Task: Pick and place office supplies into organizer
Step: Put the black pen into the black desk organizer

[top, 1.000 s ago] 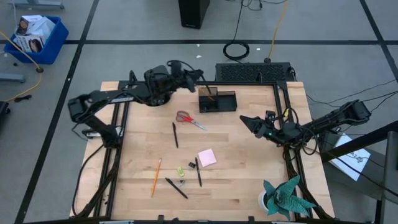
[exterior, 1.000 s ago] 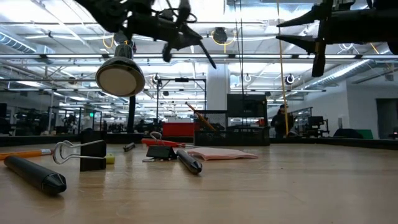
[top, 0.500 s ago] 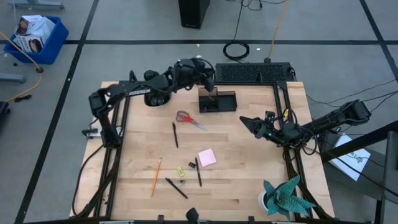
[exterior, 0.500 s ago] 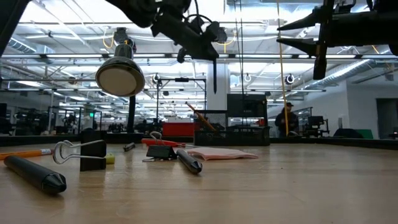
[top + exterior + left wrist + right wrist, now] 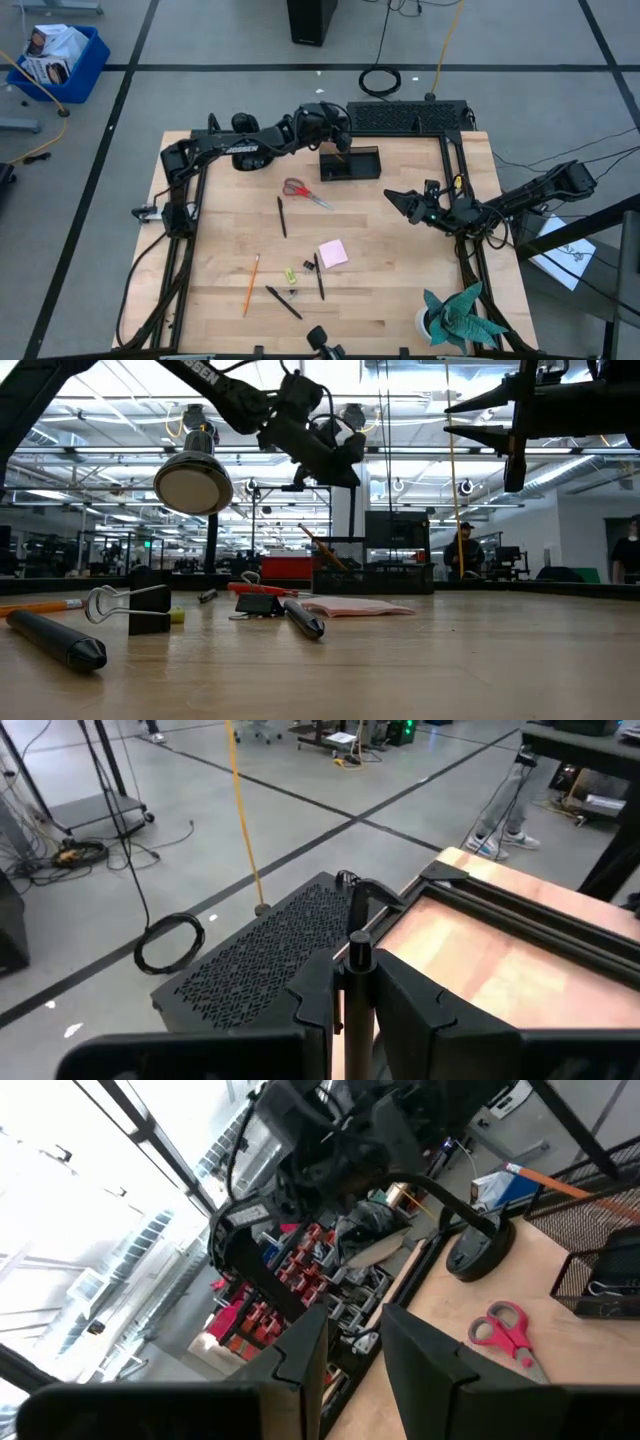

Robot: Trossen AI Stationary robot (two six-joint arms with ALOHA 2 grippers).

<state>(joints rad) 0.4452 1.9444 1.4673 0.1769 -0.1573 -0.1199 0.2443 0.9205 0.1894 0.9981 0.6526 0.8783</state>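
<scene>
At the near edge of the worktop (image 5: 400, 300) a teal paper plant (image 5: 460, 315) stands at the right corner. Just beyond it, toward the left, lie an orange-yellow pencil (image 5: 251, 284), a thin black pen (image 5: 283, 302), a tiny yellow-green bit (image 5: 290, 274) with a black binder clip (image 5: 130, 606) near it, and a second black pen (image 5: 318, 276). A pink sticky-note pad (image 5: 333, 253) lies flat just beside that pen, touching nothing else that can be made out. A third black pen (image 5: 282, 216) lies farther in, and the red-handled scissors (image 5: 305, 192) rest flat beyond it, handles to the left.

The right hand (image 5: 398, 200) hangs above the right-middle of the worktop, fingers apart and empty, pointing left.

The black organizer (image 5: 350, 163) sits near the far edge, just beyond the scissors. Its taller left compartment holds one orange-brown stick leaning at a slant; the lower tray on the right appears dark, and its contents cannot be made out.

The left hand (image 5: 338, 135) hovers over the organizer's far left corner, fingers (image 5: 405, 1000) clamped together on a black pen held upright (image 5: 358, 960). A rounded black object (image 5: 243, 155) sits on the far left of the worktop.
</scene>
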